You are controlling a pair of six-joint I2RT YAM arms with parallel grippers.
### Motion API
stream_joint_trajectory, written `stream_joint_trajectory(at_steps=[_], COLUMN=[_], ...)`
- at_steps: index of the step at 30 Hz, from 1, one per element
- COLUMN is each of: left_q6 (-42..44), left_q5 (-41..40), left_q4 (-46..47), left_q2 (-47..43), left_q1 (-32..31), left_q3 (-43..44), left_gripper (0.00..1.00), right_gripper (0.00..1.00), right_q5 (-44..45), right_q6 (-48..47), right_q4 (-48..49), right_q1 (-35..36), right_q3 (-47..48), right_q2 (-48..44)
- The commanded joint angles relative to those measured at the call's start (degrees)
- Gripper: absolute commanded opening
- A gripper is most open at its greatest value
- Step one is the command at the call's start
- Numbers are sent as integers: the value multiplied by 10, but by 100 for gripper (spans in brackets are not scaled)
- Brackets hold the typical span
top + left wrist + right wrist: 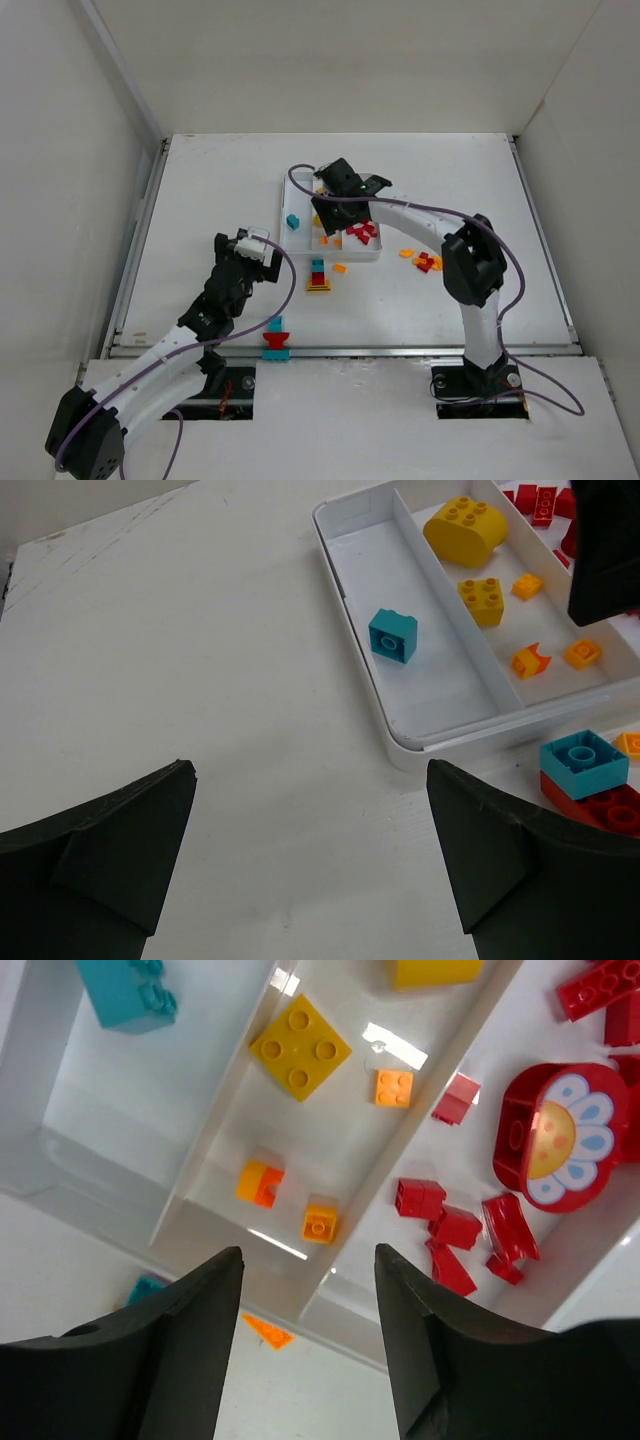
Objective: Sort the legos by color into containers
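**Left gripper** (310, 855): black fingers (100, 850) spread to full width, empty, touching nothing. It hangs over the bare white table (200, 660), near the tray's left side.

**Right gripper** (308, 1330): jaws partly apart with nothing between them. It is poised above the tray's near wall at the middle compartment, clear of every brick.

**Shallow square white plastic tray** (283, 200): three long compartments split by two thin dividers.
- Left compartment: one teal square brick (392, 635), alone.
- Middle compartment: large rounded yellow brick (465, 530), yellow four-stud brick (300, 1048), three small orange pieces (394, 1087).
- Right compartment: red round piece with a flower face (555, 1138), cluster of small red bricks (455, 1230).

**Loose on the table**
- Teal, red and yellow stack (318, 275), just beside the tray's near wall.
- Lone orange piece (340, 267), next to that stack.
- Red and orange scatter (425, 261), right of the tray.
- Teal-and-red stack (275, 340), at the near table edge.

**Views**
- Top view: only this one shows the scatter and the near-edge stack. The right gripper covers part of the tray.
- Left wrist view: shows the rounded yellow brick whole.
- Right wrist view: only this one shows the flower face; it also shows an orange wedge (268, 1332) on the table outside the near wall.
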Motion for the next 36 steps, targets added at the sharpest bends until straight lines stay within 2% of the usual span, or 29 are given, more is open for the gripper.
stream_joint_trajectory(at_steps=[1, 5, 9, 11, 15, 21, 26, 33, 36], left_q6=[4, 4, 4, 4, 4, 4, -2, -2, -2], left_q5=[5, 10, 15, 10, 15, 33, 51, 65, 70], left_q4=[41, 47, 47, 47, 47, 42, 31, 26, 21], left_q2=[-11, -5, -12, -12, -12, -18, -18, -13, -13], left_q1=[-3, -3, 13, 21, 35, 80, 85, 85, 85], left_q3=[-10, -10, -10, -10, -10, -10, -4, -4, -4], left_gripper=[100, 100, 100, 100, 100, 100, 100, 100, 100], right_gripper=[60, 50, 49, 49, 46, 45, 45, 52, 50], right_q5=[-16, -57, -107, -115, -73, -34, -18, -6, 12], right_q6=[-27, -46, -51, -51, -51, -35, -23, -30, -30], right_q4=[0, 28, 72, 77, 55, 80, 102, 131, 123], right_q1=[3, 15, 40, 46, 52, 52, 52, 60, 66], right_q3=[-68, -193, -275, -280, -236, -230, -224, -218, -204], right_q2=[-94, -191, -240, -232, -149, -113, -91, -64, -45])
